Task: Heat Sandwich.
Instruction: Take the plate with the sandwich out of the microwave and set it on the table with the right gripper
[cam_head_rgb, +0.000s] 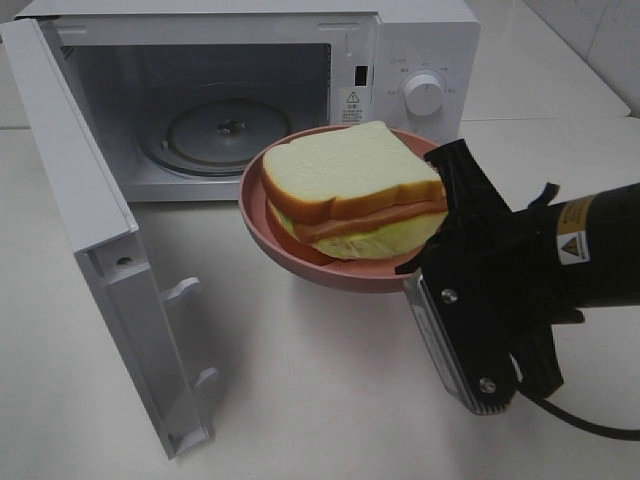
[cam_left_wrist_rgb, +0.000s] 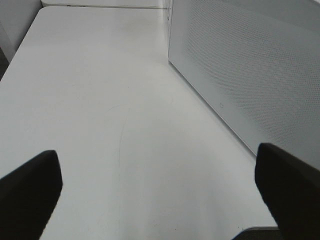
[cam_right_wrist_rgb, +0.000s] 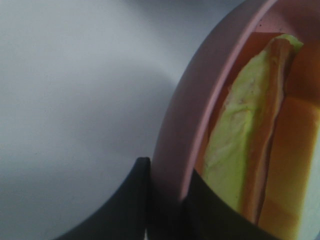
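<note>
The sandwich (cam_head_rgb: 350, 190), thick white bread with a reddish meat strip and pale yellow-green filling, lies on a round pink plate (cam_head_rgb: 300, 265). My right gripper (cam_head_rgb: 435, 235) is shut on the plate's near rim and holds it up in front of the open microwave (cam_head_rgb: 300, 100). In the right wrist view the fingers (cam_right_wrist_rgb: 135, 200) pinch the pink plate rim (cam_right_wrist_rgb: 175, 150), with the sandwich (cam_right_wrist_rgb: 240, 150) just inside. My left gripper (cam_left_wrist_rgb: 160, 185) is open over bare table beside the microwave's perforated side wall (cam_left_wrist_rgb: 250, 75); it holds nothing.
The microwave door (cam_head_rgb: 110, 260) swings out wide to the left, toward the table front. A glass turntable (cam_head_rgb: 215, 135) sits inside the cavity. A control knob (cam_head_rgb: 425, 95) is on the right panel. A black cable (cam_head_rgb: 590, 425) trails from the right arm.
</note>
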